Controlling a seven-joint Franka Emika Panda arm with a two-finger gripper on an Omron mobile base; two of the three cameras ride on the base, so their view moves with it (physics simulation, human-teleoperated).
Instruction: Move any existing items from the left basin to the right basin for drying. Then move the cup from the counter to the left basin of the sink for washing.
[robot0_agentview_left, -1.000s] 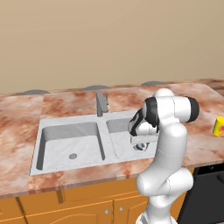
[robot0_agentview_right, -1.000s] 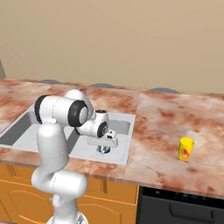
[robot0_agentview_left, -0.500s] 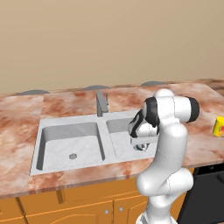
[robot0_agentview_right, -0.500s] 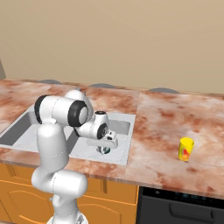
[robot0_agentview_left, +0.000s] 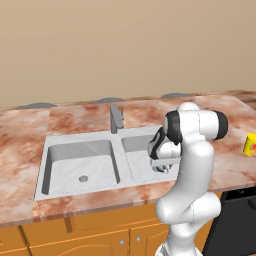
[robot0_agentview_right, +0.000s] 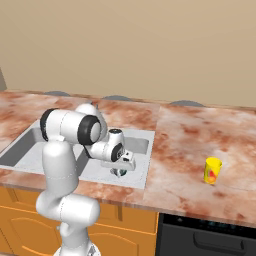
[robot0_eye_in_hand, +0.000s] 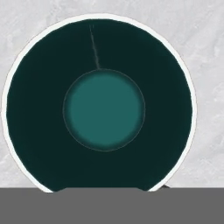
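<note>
Looking straight down into the mug (robot0_eye_in_hand: 103, 107), the hand view shows a thin white rim around a very dark teal wall and a lighter teal round bottom, with pale grey metal of the right basin (robot0_agentview_left: 137, 162) around it. The mug's handle does not appear from this angle, and the lower part of the rim is hidden behind a flat grey band at the bottom of the picture. In the 2 base views the mug is mostly hidden behind the hand: only a small silvery and teal piece shows under the gripper (robot0_agentview_right: 121, 171), low in the right basin near its front wall, and I cannot tell if it stands on the basin floor or is a little above it. The gripper (robot0_agentview_left: 160, 168) points down into the same basin in the left base view. The fingers are too small and too covered to read, so I cannot tell how far apart the jaws are or if they clamp the mug's wall. The left basin (robot0_agentview_left: 80, 165) shows its round drain and bare grey floor. The yellow cup (robot0_agentview_right: 213, 170) with its red mark stands upright on the marbled counter (robot0_agentview_right: 190, 145), well apart to the right of the sink (robot0_agentview_left: 47, 150), and in the left base view it is half cut by the picture edge.
</note>
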